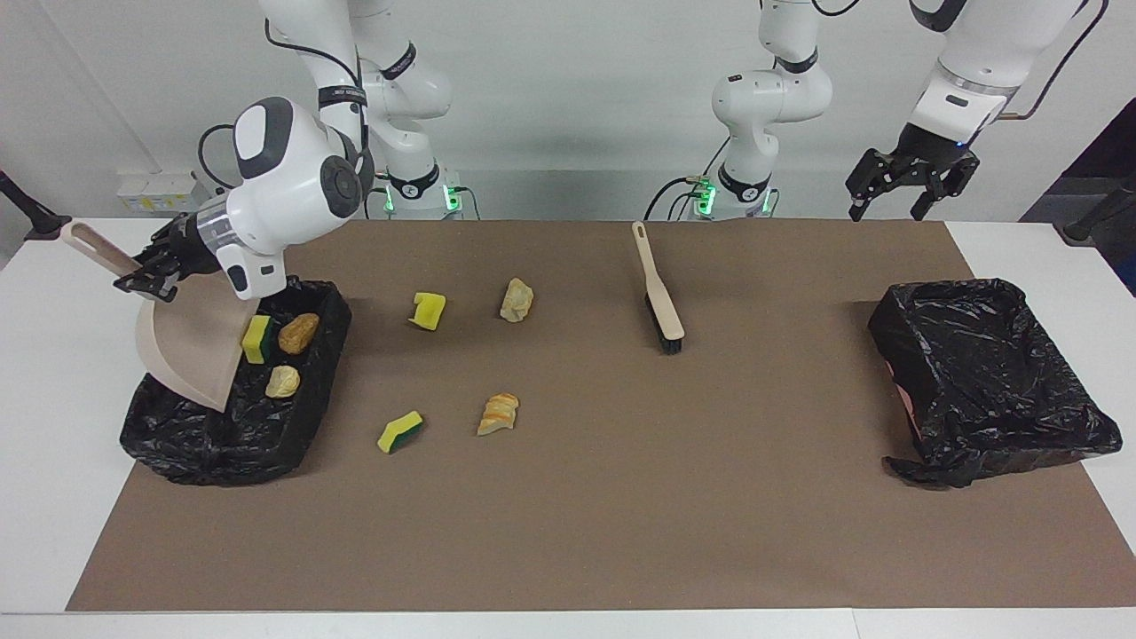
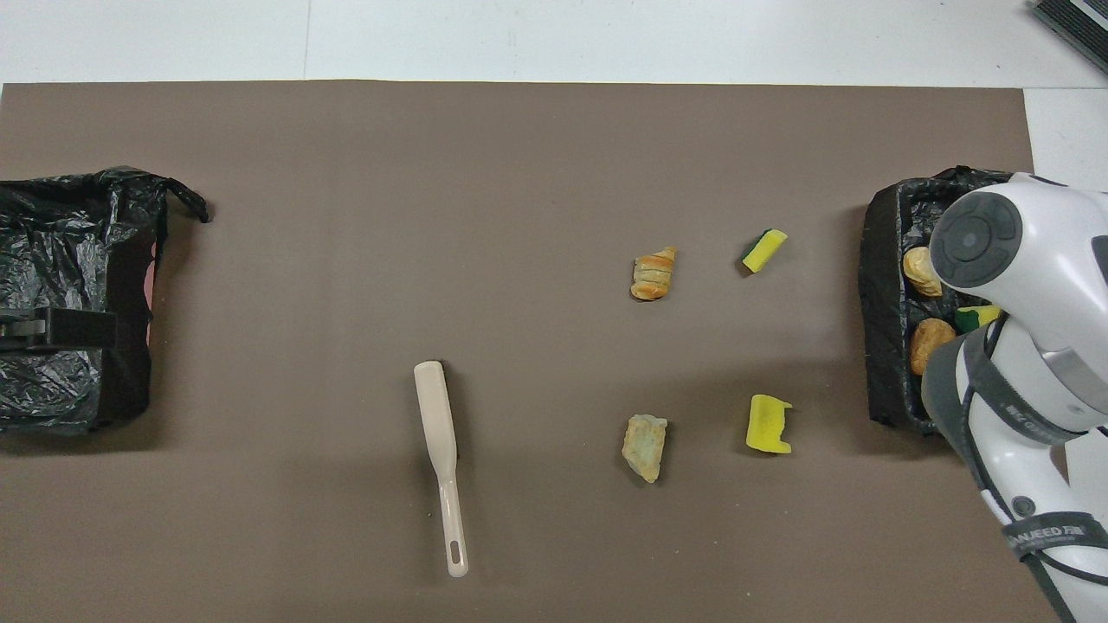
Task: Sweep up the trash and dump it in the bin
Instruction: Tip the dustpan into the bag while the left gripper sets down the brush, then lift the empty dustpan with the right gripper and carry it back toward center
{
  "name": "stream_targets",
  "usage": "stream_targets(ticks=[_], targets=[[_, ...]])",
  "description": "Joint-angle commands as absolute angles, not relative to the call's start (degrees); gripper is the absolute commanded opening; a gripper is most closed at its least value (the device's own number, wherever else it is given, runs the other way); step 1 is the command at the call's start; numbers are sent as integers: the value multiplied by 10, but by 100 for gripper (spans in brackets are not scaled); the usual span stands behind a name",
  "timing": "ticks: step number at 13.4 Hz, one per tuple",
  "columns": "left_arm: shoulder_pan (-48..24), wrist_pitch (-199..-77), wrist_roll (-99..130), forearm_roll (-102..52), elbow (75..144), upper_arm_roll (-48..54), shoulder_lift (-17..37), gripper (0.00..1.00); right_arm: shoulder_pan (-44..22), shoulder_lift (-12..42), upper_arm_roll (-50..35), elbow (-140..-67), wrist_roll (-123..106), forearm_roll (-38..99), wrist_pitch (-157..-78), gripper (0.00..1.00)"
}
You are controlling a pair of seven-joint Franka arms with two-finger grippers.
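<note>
Over the bin (image 1: 311,417) at the right arm's end, the right gripper (image 1: 142,277) is clamped on the dustpan (image 1: 191,351) handle, pan tipped steeply with its mouth down inside the bin, apparently so trash slides out. Just below that mouth lie a sponge piece (image 1: 257,339) on edge and two bread lumps (image 1: 298,333). Four scraps (image 1: 498,414) lie well apart on the mat. High over the mat beside the other bin, the left gripper (image 1: 909,185) waits, fingers apart. The brush (image 1: 658,288) lies with its bristles away from the robots.

Overhead, the right arm (image 2: 1030,346) hides the dustpan — and part of the bin (image 2: 883,303).
</note>
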State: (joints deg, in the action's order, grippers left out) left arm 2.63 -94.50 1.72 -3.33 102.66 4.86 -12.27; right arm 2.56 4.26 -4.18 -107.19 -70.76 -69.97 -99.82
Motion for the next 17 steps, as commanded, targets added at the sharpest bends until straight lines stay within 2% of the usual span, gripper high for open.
stream_targets(ticks=[1,3,7,13,15,17], targets=[[37,-954,13,-24,1023,54,-124,100,31,48,-43,-1028,-720,-678,-986,0],[36,-942,8,-20,1020,54,-123,100,35,49,-42,-988,-725,-651,-987,0],[30,-869,17,-8,959,57,-109,100,33,47,-42,-958,-667,-526,-997,0],[28,-868,15,-11,970,61,-114,100,14,60,-70,-930,-489,-331,-1031,0],[38,-867,14,-11,970,57,-115,100,-32,81,-76,-920,-400,-293,-1041,0],[37,-850,14,-12,970,54,-116,100,-70,129,-76,-872,-305,-275,-1039,0]])
